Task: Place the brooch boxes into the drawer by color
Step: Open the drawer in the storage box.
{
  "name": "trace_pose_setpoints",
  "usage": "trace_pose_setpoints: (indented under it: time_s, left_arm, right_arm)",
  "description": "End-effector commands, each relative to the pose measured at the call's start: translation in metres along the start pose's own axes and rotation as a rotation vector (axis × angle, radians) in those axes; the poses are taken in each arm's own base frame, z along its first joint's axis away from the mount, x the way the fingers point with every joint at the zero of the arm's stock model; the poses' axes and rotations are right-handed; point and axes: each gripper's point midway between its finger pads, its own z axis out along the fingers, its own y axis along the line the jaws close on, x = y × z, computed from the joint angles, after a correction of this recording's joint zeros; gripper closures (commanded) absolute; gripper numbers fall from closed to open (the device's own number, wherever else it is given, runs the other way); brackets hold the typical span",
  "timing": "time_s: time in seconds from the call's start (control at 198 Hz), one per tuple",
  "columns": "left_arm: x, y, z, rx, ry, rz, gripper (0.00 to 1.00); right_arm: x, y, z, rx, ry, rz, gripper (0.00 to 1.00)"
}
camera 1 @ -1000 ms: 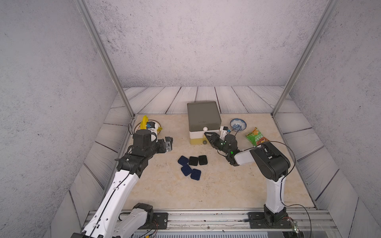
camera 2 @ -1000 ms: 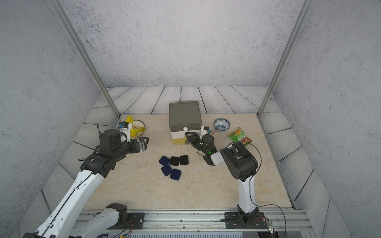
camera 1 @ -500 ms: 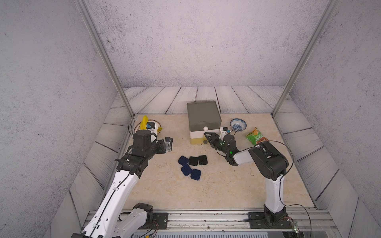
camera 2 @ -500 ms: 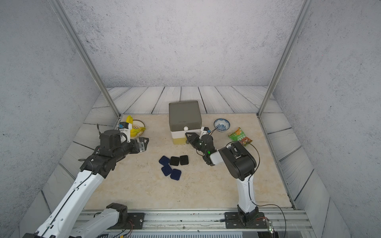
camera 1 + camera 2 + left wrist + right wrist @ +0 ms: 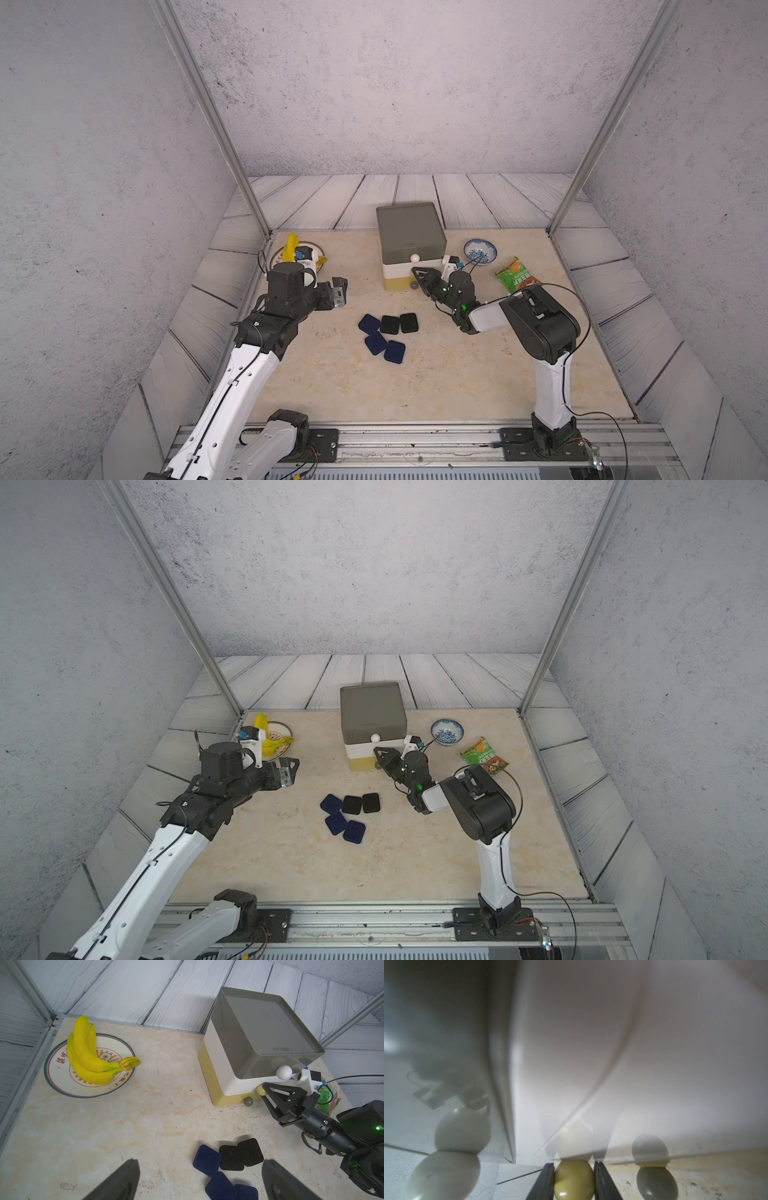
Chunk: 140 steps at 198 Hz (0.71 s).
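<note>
Pinching the yellow knob [image 5: 574, 1180] of the white middle tier, the right gripper [image 5: 378, 752] has its 2 fingers [image 5: 544, 1182] set against either side of that ball. The knob sits on the front of the drawer cabinet [image 5: 410, 230], which stands just above the centre in both top views, grey tier on top and yellow at the bottom. The left gripper [image 5: 340, 292] hangs left of centre with its jaws spread wide and nothing between them. Below the cabinet, near mid-frame between the arms, 5 brooch boxes lie clustered on the table [image 5: 457, 374]: 2 black ones [image 5: 390, 324] [image 5: 409, 322] side by side, a dark blue one [image 5: 369, 323] against their left, and 2 more dark blue [image 5: 375, 344] [image 5: 395, 352] just beneath. A banana plate [image 5: 286, 733] sits at the left, and a blue bowl [image 5: 480, 251] and green snack packet [image 5: 515, 276] at the right.
</note>
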Motion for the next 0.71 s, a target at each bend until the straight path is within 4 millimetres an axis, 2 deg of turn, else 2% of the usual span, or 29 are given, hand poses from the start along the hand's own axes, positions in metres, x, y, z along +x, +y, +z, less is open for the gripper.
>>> trace_pose_setpoints:
  time_s: [0.0, 0.394, 0.703]
  left_arm:
    - [0.003, 0.002, -0.004, -0.012, -0.002, 0.010, 0.02]
    - [0.003, -0.003, -0.007, 0.019, -0.001, -0.025, 0.02]
    - [-0.004, -0.012, -0.016, 0.060, -0.022, -0.037, 0.02]
  right_arm:
    - [0.012, 0.021, 0.005, -0.070, 0.032, -0.039, 0.75]
    - [0.032, 0.019, -0.034, -0.065, 0.080, -0.046, 0.75]
    - [0.061, 0.011, -0.070, -0.042, 0.128, -0.033, 0.75]
